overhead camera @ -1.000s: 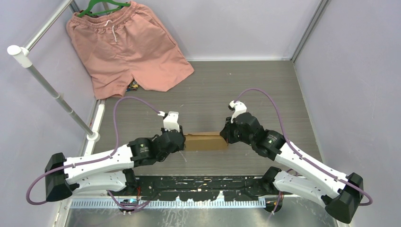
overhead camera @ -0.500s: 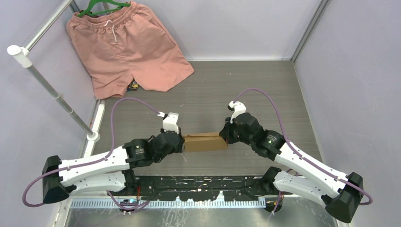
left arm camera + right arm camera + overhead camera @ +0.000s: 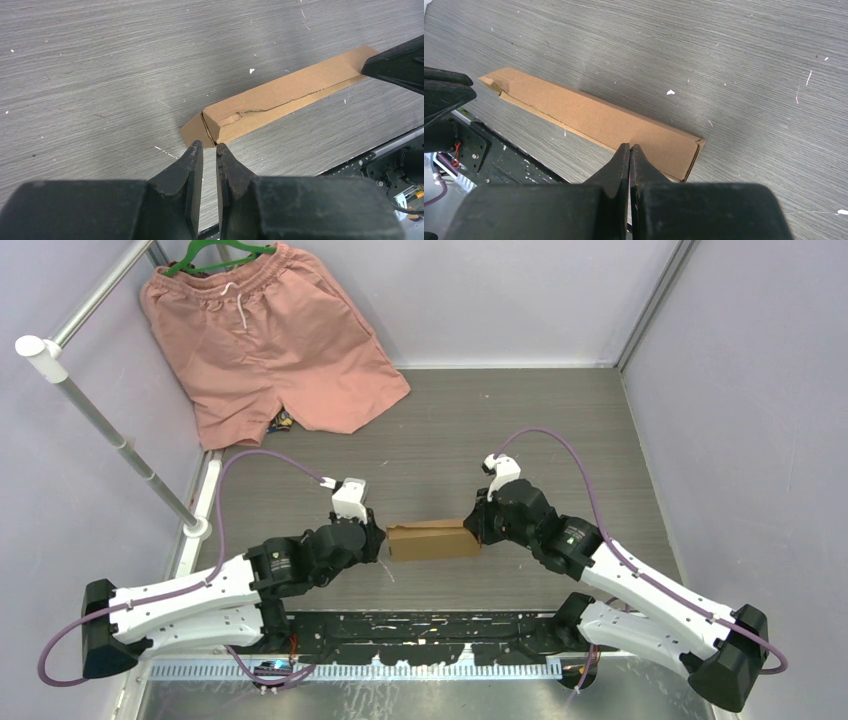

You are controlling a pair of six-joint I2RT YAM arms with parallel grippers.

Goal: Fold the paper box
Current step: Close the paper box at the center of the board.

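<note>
— What do we see, biggest thing first?
— The grey wood-grain surface [image 3: 520, 430]. At the upper left of the overhead frame lie the salmon-pink shorts [image 3: 270, 340].

— And the paper box?
— The paper box [image 3: 432, 540] lies just below the middle of that frame, well apart from the shorts. It is a long, narrow brown piece held up off the surface between the two arms. In the left wrist view we see a ragged seam running along its top face.

— The left fingers?
— The left fingers [image 3: 199, 152] stand a narrow gap apart, with their tips right at the box's left end flap. We see nothing clamped between them.

— And the right fingers?
— The right fingers [image 3: 624, 152] are pressed together. Their tips sit at the box's long near edge, close to its right end. We cannot tell whether they touch the cardboard.
</note>
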